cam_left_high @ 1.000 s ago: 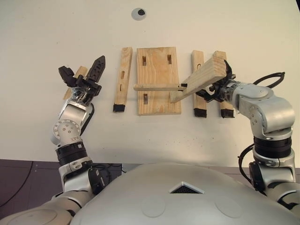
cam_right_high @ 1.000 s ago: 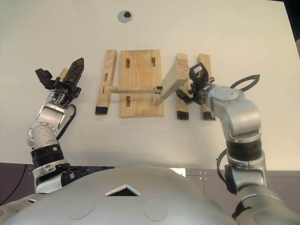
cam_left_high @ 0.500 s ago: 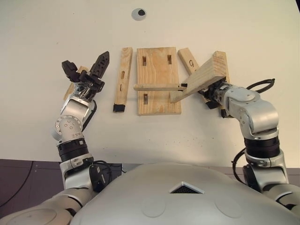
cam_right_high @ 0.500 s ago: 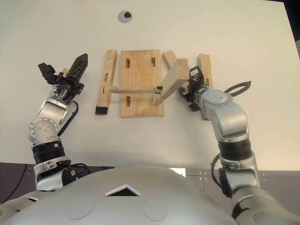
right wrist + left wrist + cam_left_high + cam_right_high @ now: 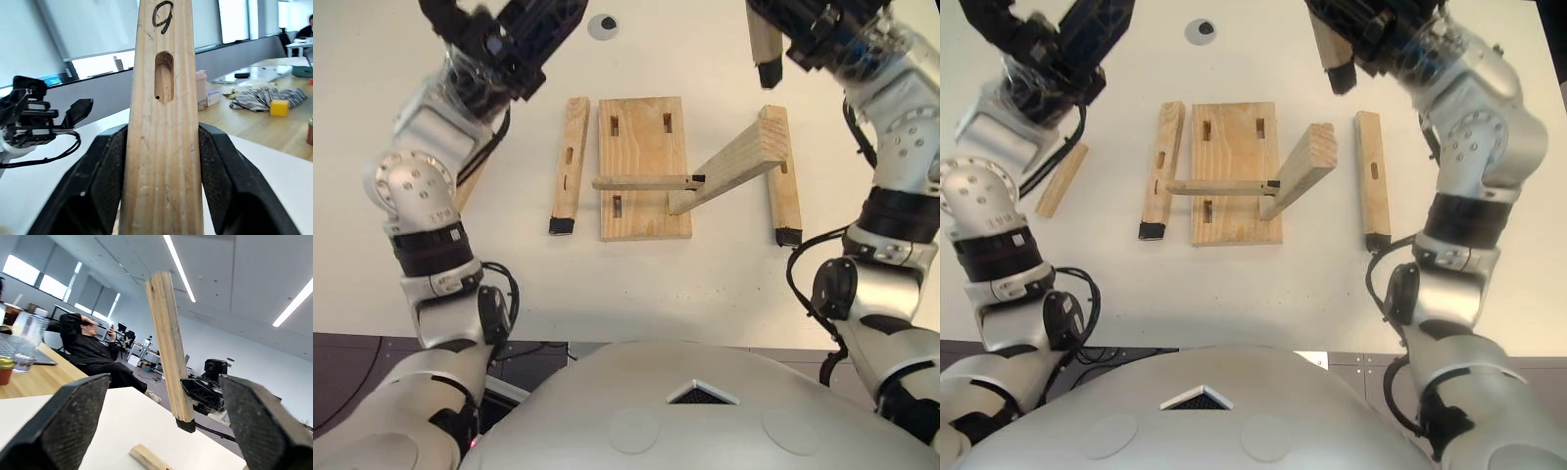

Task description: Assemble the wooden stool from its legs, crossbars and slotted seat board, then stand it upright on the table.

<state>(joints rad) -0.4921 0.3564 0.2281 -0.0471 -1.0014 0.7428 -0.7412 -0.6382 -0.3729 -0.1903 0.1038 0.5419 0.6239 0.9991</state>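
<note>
While your right gripper (image 5: 164,147) clamps a raised leg (image 5: 164,49) and your left gripper (image 5: 164,387) gapes empty, you're likely fitting legs; next, pass the leg to your left gripper.

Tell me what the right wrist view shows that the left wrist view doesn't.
Right wrist view, not the left: the slot and a handwritten mark on the leg clamped in the right gripper, plus the left gripper farther off, open. Left wrist view, not the right: the leg's black tip and a short wooden piece lying on the table. Both: that same leg, held up off the white table.
</note>
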